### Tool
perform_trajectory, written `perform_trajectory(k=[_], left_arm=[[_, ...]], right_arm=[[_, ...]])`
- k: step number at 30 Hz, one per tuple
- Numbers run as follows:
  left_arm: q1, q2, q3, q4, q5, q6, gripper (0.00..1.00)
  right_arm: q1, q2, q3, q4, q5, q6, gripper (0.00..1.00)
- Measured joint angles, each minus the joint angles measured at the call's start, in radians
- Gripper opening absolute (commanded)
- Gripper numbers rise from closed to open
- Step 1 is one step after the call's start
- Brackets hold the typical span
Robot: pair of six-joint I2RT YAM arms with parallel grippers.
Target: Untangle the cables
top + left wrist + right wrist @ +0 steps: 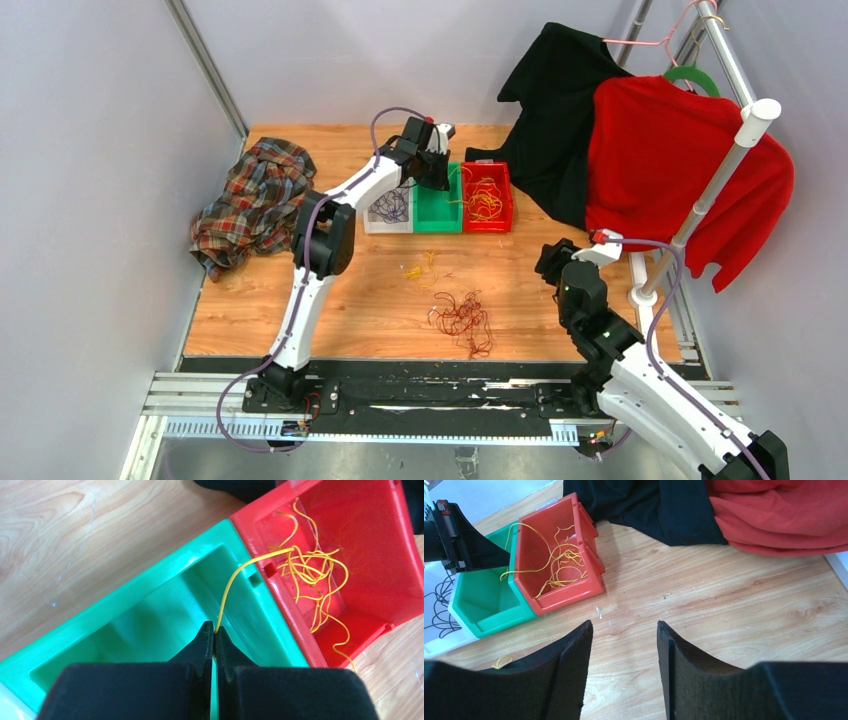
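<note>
My left gripper [215, 630] hovers over the green bin [150, 587], shut on one yellow cable [235, 580] that arcs over the rim from the loose yellow cables [310, 575] in the red bin [385, 545]. From above, a dark red tangle of cables [462, 318] lies on the table's near middle, with small yellow curls [420, 268] just behind it. Black cables [390, 207] fill the white bin. My right gripper [624, 627] hangs open over bare wood at the right [553, 262], holding nothing.
A plaid cloth [250, 200] is heaped at the table's left. A black garment [555, 110] and a red garment [680, 170] hang from a rack [715, 190] at the back right, draping down behind the bins.
</note>
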Motion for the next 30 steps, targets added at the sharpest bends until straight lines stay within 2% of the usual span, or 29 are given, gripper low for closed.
perform_trajectory(k=[15,21,30], left_arm=[[-0.142,-0.044,0.085,0.011,-0.055,0.223,0.01],[-0.163,-0.055,0.071,0.027,-0.099,0.310,0.01],[-0.223,-0.016,0.129,0.037,-0.135,0.420,0.00]], right_arm=[[-0.002,-0.042,-0.032,-0.003,0.000,0.000,0.44],[-0.002,-0.047,-0.039,-0.008,-0.002,0.000,0.44],[-0.002,-0.061,-0.039,-0.027,-0.001,0.000,0.44]])
